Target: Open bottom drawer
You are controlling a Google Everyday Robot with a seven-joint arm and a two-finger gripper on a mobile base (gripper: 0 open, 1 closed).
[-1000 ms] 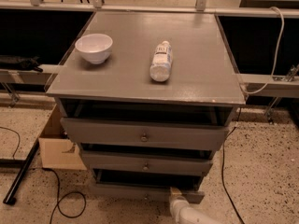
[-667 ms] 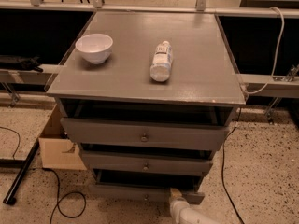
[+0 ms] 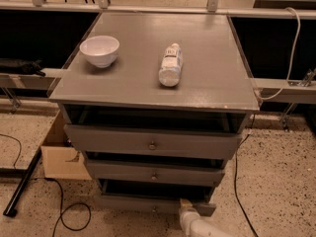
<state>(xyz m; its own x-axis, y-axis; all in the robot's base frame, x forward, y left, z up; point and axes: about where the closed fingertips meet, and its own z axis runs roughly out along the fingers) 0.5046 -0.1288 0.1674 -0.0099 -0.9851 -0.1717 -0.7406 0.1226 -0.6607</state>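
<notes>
The bottom drawer (image 3: 129, 203) is the lowest and slimmest grey front of the grey cabinet, and it stands pulled out a little, showing a dark gap above it. Its small round knob (image 3: 154, 210) sits at the centre. My gripper (image 3: 185, 205) is at the bottom edge of the camera view, at the right part of that drawer's front and right of the knob, on the end of my white arm (image 3: 200, 227). Whether it touches the front is not visible.
The middle drawer (image 3: 123, 171) and top drawer (image 3: 113, 139) also stand slightly out. A white bowl (image 3: 99, 50) and a lying plastic bottle (image 3: 171, 64) rest on the cabinet top (image 3: 212, 58). A cardboard box (image 3: 59, 154), a black pole (image 3: 22, 189) and floor cables (image 3: 69, 216) lie to the left.
</notes>
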